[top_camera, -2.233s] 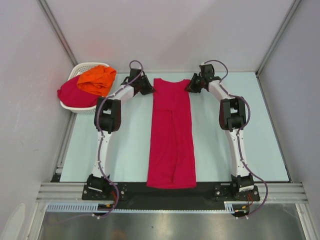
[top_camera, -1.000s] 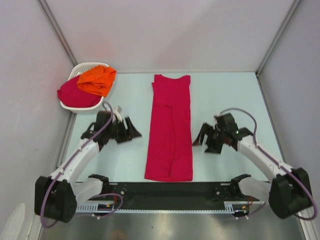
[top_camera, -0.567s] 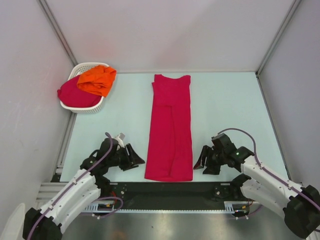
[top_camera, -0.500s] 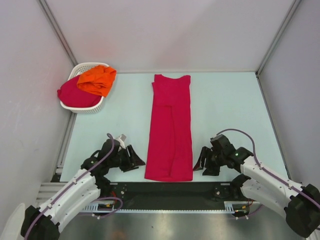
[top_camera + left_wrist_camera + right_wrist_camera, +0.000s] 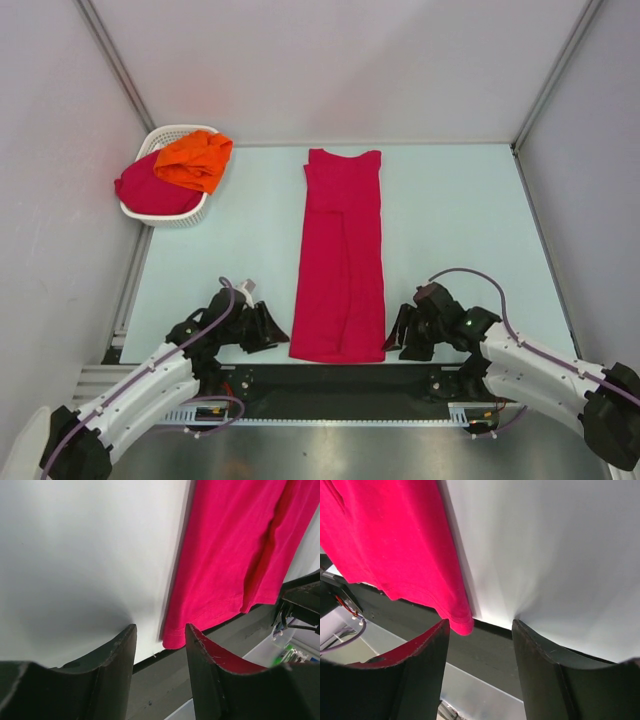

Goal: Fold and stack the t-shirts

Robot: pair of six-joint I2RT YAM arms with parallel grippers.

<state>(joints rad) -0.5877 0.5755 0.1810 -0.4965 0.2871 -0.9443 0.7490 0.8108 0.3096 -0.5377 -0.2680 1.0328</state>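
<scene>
Basket point(image 5: 172, 130) of shirts point(image 5: 192, 160) sits well apart; spread left gripper point(image 5: 160, 628) and right gripper point(image 5: 480, 622) flank flat t-shirt point(image 5: 341, 260).

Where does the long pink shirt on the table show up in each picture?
Top external: the pink shirt runs down the middle of the table, far to near.
Left wrist: upper right; its hem corner sits low centre.
Right wrist: upper left; hem corner low centre.
Shared landmark: the black strip along its hem.

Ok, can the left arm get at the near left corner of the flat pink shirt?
Probably yes: the open left tool sits just beside that shirt corner, with only bare table between them.
</scene>
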